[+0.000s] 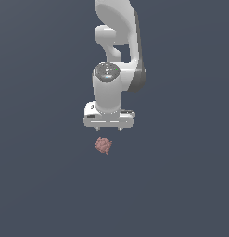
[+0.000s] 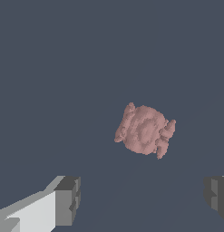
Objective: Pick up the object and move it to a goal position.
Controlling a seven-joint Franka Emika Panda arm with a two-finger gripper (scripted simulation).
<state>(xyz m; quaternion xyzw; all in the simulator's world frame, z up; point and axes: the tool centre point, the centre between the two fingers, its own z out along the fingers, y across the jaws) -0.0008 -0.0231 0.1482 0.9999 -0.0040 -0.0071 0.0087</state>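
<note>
The object (image 1: 103, 145) is a small bumpy pinkish-brown lump lying on the dark grey floor. It also shows in the wrist view (image 2: 144, 130), apart from the fingers. My gripper (image 1: 109, 128) hangs from the white arm just behind the lump in the exterior view and a little to that view's right. It is open and empty. In the wrist view the two grey fingertips (image 2: 68, 200) stand wide apart at the picture's edge, with the gripper's middle (image 2: 143, 197) short of the lump.
The white arm (image 1: 117, 55) rises behind the gripper in the exterior view. The flat dark grey floor (image 1: 41, 185) surrounds the lump on all sides.
</note>
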